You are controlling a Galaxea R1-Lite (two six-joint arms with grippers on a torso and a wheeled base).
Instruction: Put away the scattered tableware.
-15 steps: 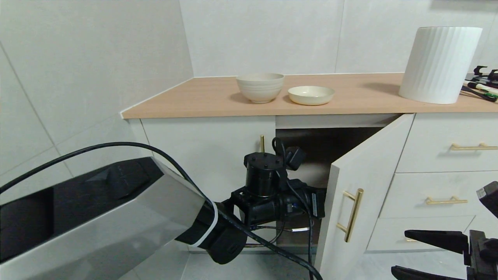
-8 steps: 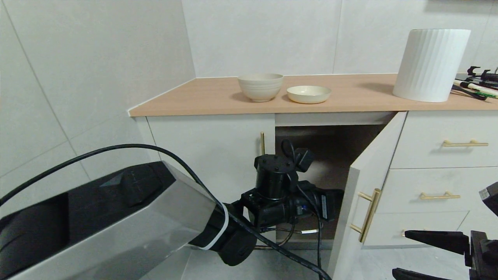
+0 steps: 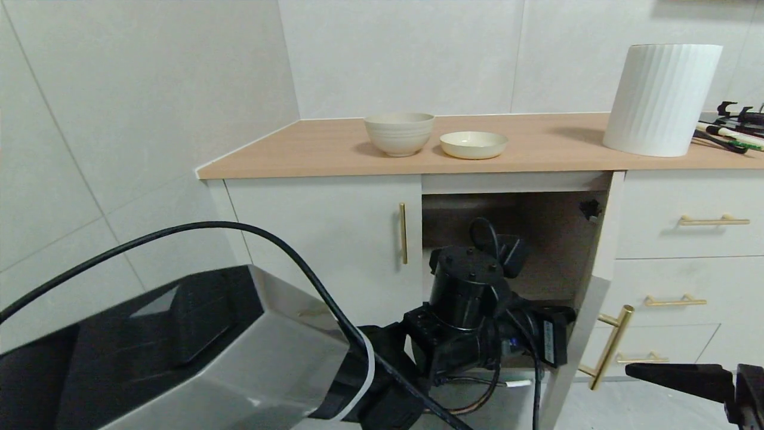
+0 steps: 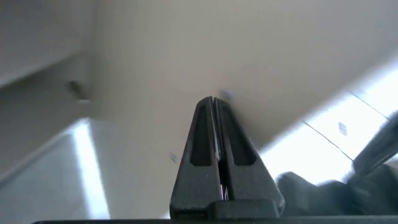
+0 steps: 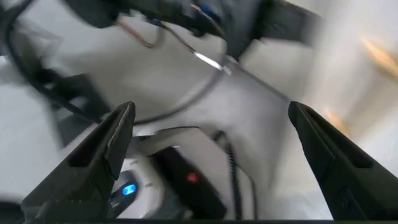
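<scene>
A wood-toned worktop (image 3: 537, 149) tops white cabinets, with one cabinet door (image 3: 601, 263) swung open. On the worktop stands a tall ribbed white canister (image 3: 662, 98). Well apart from it, a deep cream bowl (image 3: 399, 132) sits upright just beside a pale shallow dish (image 3: 473, 144). The left pincer (image 4: 212, 102) is pressed together; the right pincer (image 5: 211, 112) is spread wide.

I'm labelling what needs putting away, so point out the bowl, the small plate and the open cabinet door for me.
bowl (image 3: 399, 138), head view, on its outer side wall.
small plate (image 3: 474, 142), head view, on its dished inside.
open cabinet door (image 3: 604, 251), head view, on the upper part of its white panel.
</scene>
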